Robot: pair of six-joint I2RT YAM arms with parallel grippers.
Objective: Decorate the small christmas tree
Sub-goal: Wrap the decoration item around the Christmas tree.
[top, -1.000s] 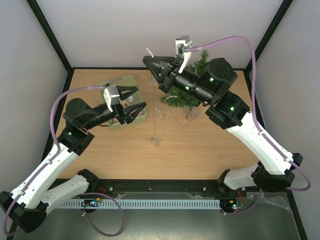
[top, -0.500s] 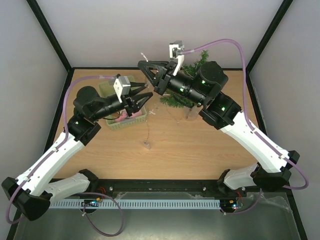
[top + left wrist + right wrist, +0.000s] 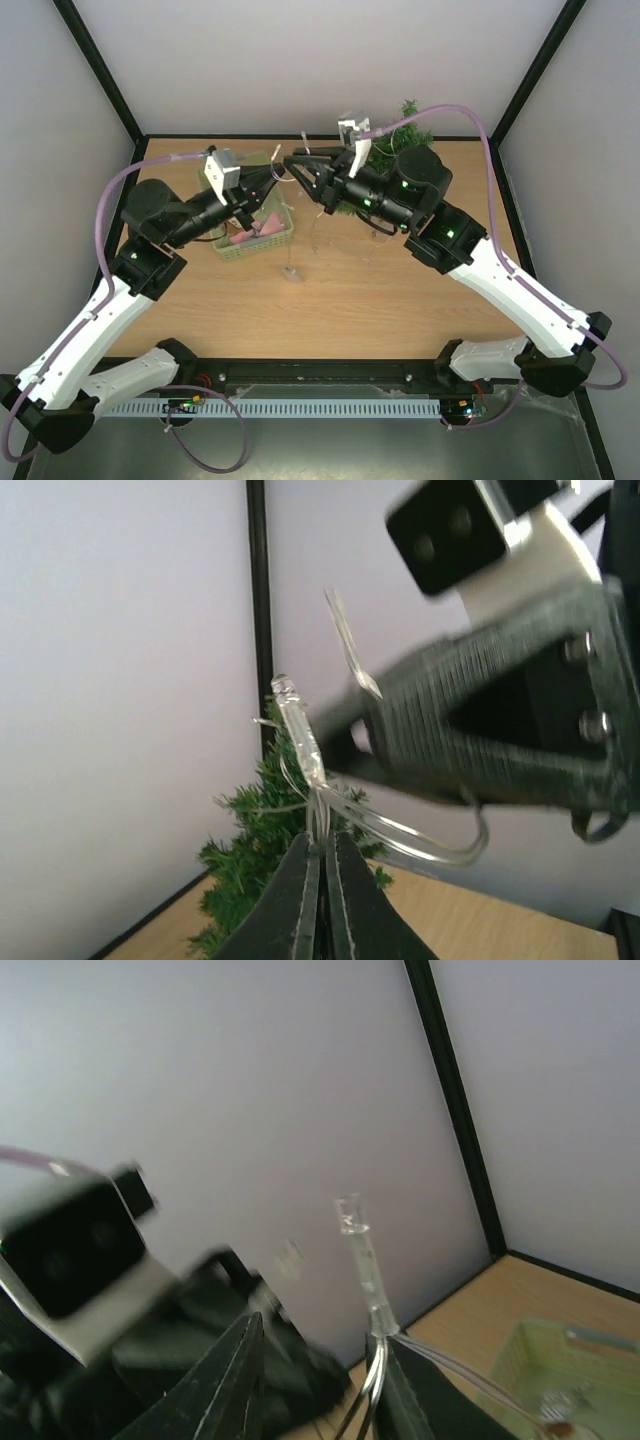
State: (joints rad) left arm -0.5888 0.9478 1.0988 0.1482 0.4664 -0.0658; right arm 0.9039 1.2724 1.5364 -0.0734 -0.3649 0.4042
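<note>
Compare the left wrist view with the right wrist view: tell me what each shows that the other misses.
Only the left wrist view shows the small christmas tree, behind the left tool, which is shut on the clear light strand. Only the right wrist view shows the pale green basket and the right tool from its own side, jaws apart. Both show the strand's bulb pointing upward, the wooden table and the pale wall.

The wooden table point(image 3: 330, 310) bears the pale green basket point(image 3: 262, 246) and the small christmas tree point(image 3: 388, 147).
</note>
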